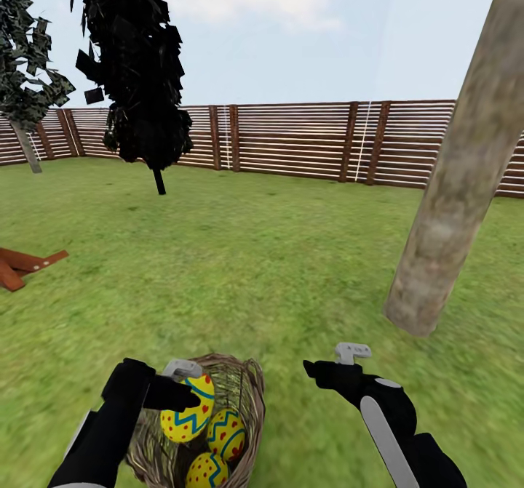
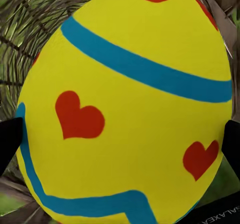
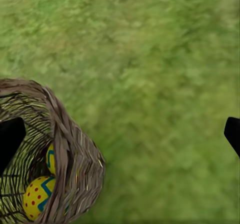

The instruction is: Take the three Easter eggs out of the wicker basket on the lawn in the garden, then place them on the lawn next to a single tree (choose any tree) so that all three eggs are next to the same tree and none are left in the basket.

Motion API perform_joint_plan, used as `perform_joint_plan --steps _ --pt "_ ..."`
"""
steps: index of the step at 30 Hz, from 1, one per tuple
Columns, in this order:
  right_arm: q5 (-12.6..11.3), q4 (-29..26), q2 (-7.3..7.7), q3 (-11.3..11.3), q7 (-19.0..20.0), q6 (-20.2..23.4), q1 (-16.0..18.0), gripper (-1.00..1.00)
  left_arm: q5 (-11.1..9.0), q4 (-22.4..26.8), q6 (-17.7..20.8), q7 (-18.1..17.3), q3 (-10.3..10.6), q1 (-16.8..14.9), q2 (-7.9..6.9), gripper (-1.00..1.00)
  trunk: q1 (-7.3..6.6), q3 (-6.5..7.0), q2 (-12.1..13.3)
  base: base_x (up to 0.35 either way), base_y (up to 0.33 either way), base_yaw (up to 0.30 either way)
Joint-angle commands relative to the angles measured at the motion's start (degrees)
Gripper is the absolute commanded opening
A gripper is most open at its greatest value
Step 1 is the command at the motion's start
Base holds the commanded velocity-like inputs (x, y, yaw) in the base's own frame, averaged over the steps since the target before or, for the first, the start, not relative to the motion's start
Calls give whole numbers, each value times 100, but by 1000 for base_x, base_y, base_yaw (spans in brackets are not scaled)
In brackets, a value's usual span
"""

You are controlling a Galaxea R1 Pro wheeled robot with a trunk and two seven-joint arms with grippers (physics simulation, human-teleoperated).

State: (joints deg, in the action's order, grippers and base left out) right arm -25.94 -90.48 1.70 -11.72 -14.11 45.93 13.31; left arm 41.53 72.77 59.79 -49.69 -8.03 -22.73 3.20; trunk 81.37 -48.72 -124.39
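Left wrist view: left tool (image 2: 120, 134) grips an egg (image 2: 125, 104) above the basket (image 1: 240, 386); right tool (image 1: 342, 364) open.

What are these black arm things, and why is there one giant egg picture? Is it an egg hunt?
Sort of! This is a pretend, computer-made garden, and the black arms belong to a robot on wheels. The big picture comes from a camera on its head, looking down at its own arms. The other two come from little cameras near each wrist.

Each arm ends in a pinching tool. The left tool is closed around one yellow egg, over the wicker basket. The left wrist camera sits so close that this egg looks giant. Two more eggs lie in the basket.

The right tool is open and holds nothing, above the lawn beside the basket. A thick tree trunk stands nearby on the right, and a wooden fence runs along the back.
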Motion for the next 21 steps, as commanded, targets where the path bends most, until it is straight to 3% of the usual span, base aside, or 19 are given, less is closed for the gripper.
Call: perform_joint_plan --steps 1,8,17,19,21 --pt "-60 -5 6 -12 -61 12 5 100 57 61 21 -58 -14 21 6 -100 -23 13 39 0 0 0" --pt "-60 4 -3 -12 -61 12 5 100 57 1210 21 -58 1 648 13 -100 -177 138 320 0 0 0" --pt "-60 4 -3 -15 -58 12 5 100 34 1691 21 -58 6 922 26 -100 -375 300 681 0 0 0" --pt "-60 4 -3 -15 -59 12 5 100 32 1721 21 -58 87 944 28 -100 -419 336 761 0 0 0" --pt "-60 4 -3 -15 -62 12 5 100 32 1796 21 -58 329 957 24 -100 -463 372 841 0 0 0"
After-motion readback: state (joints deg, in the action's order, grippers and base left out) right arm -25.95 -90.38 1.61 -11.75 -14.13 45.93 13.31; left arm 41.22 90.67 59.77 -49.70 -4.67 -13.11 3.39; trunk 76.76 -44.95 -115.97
